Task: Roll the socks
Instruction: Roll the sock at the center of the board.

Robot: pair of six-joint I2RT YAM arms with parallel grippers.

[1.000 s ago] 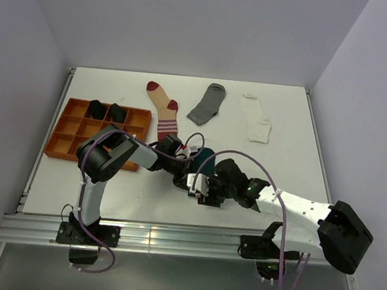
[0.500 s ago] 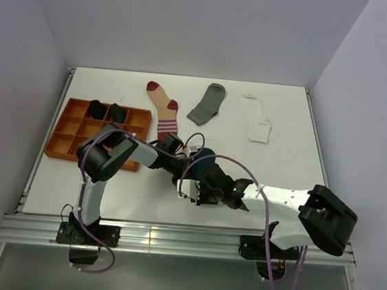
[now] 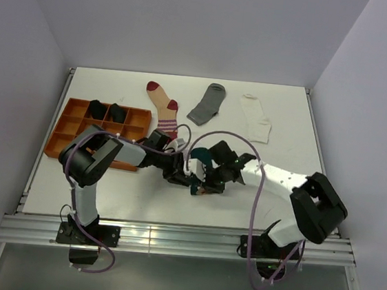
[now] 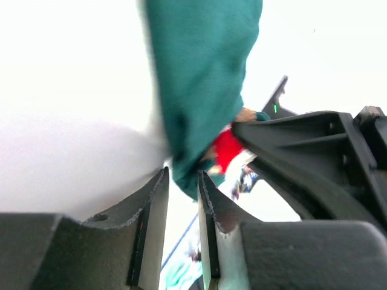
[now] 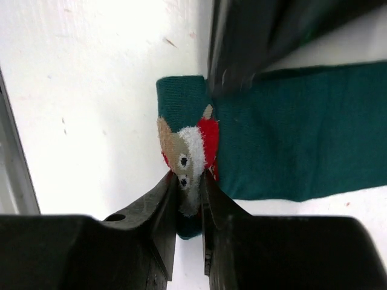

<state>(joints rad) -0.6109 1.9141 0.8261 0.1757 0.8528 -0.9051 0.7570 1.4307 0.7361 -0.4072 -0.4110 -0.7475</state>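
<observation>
Both arms meet around the middle of the white surface, a bit closer to its near edge. The right end effector is squeezed down narrow on the dark teal fabric ankle sock. It's pinching right on the little Christmas figure (red, white and tan, with two dark eyes) at one end of the sock. The rest of the teal fabric stretches away from the fingers across the surface.

The left end effector has its fingers parted by a narrow gap with light showing between them, so it isn't clamped on anything. The sock's edge sits right at the mouth of that gap, but I can't tell whether the pads actually touch it. In the right wrist view it shows as a blurry dark shape lying over the sock, just past the figure.

The other socks:
- A beige sock with red stripes, toe and heel, a plain grey sock and a plain white sock lie in a row along the far edge, each apart from the next.
- The orange plastic compartment tray sits by the left edge. One black sock and another black sock are bunched up in neighbouring compartments of its far row.
</observation>
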